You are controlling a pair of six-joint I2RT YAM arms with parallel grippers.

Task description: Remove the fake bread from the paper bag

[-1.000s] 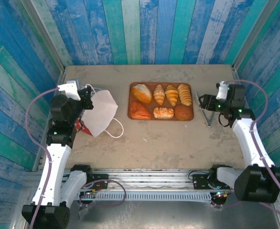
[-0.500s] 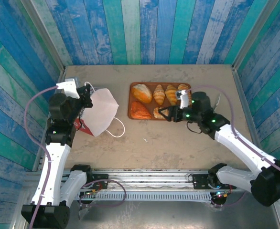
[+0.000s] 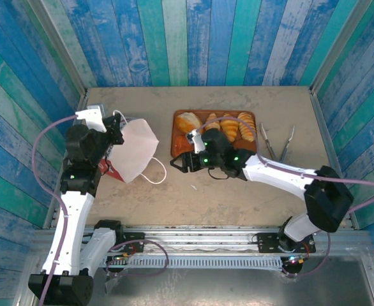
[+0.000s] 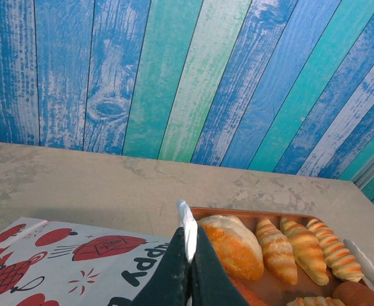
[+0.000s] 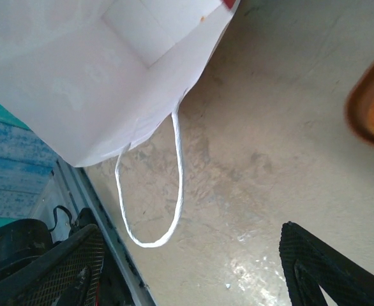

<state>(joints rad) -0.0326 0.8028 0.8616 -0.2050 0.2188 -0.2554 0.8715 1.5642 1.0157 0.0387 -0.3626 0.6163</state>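
The paper bag (image 3: pixel 134 153) lies on its side at the table's left, its mouth turned toward the middle. My left gripper (image 3: pixel 115 132) is shut on the bag's white upper cord handle. The red-patterned side (image 4: pixel 59 255) lies below it. Several pieces of fake bread (image 3: pixel 228 124) lie on the brown tray (image 3: pixel 174 137); a round loaf (image 4: pixel 235 245) and croissants (image 4: pixel 276 248) show past my left fingers. My right gripper (image 3: pixel 179 163) hovers open between tray and bag with nothing in it (image 5: pixel 187 274). It faces the bag's white inside (image 5: pixel 78 76) and loose cord handle (image 5: pixel 177 185).
Metal tongs (image 3: pixel 276 141) lie on the table to the right of the tray. Blue and green plank walls close in the back and both sides. The right arm (image 3: pixel 263 169) stretches across the tray's near side. The tray's corner (image 5: pixel 372 108) sits at the right wrist view's edge.
My right arm has swung from the table's right side leftward across the tray to the bag's mouth, its jaws narrowing a little. The left gripper and bag have stayed put.
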